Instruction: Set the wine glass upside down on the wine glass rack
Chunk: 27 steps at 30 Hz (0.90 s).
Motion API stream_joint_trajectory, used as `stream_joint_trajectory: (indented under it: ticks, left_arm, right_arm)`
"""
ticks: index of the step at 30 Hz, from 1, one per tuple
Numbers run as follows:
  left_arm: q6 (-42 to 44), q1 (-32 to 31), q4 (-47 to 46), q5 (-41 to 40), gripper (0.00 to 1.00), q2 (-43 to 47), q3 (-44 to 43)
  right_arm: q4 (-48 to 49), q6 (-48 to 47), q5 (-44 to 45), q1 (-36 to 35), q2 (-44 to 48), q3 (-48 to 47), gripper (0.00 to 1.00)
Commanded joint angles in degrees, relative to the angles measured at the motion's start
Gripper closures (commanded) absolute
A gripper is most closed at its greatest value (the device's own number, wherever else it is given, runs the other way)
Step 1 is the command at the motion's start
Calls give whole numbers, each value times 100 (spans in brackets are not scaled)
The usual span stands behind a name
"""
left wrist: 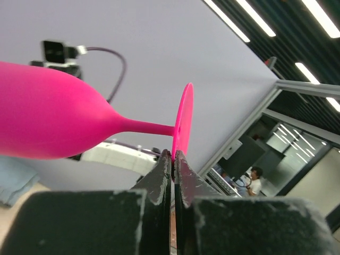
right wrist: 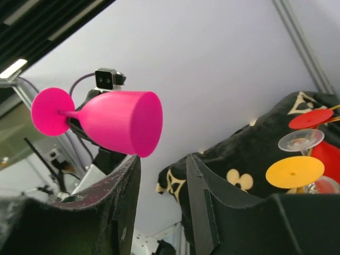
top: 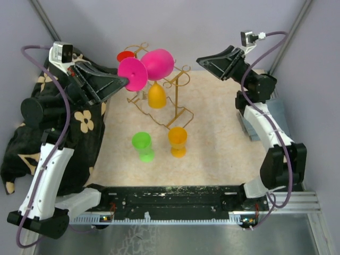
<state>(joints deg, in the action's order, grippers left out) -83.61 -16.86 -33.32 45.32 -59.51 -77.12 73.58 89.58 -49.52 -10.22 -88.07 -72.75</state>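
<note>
Pink wine glass [top: 155, 64] sideways, foot pinched in closed left claw [top: 126, 81], seemingly above gold rack [top: 171, 102]. Right claw [top: 201, 61] agape, empty. Carry step; next: turn bowl down, hang by foot.

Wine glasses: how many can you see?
6. The pink glass is in the left gripper; red glass, yellow glass and clear glass hang on the rack; green glass and orange glass stand on the table. More clear ones may be hidden.

Place: robotics lab, pretty sure
Walls: plain gray panels [top: 186, 21] round my table [top: 223, 138]
Ceiling: long strip lights [left wrist: 226, 20] on black slats [left wrist: 297, 26]
Background: someone [left wrist: 256, 174] sitting behind glass partitions [left wrist: 249, 154]
</note>
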Motion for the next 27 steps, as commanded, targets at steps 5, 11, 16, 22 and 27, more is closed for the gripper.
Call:
stream_joint_trajectory:
  ticks: [5, 11, 16, 22, 27]
  left_arm:
    - [1544, 41, 3661, -497, 100, 262, -615]
    - [1941, 43, 5169, -586, 100, 294, -667]
    - [2010, 43, 5686, -609, 100, 319, -608]
    - [2046, 47, 5778, -739, 100, 275, -156]
    - [1905, 43, 5340, -730, 100, 89, 180]
  right_arm:
    - [-3418, -2983, -204, 125, 1160, -289, 59]
    - [-3751, -3270, 101, 169, 1415, -137, 59]
    - [-3941, -3375, 212, 185, 1446, -99, 59]
    - [-3969, -3366, 266, 187, 1522, -35, 59]
    - [-4193, -3457, 282, 187, 1588, -20, 59]
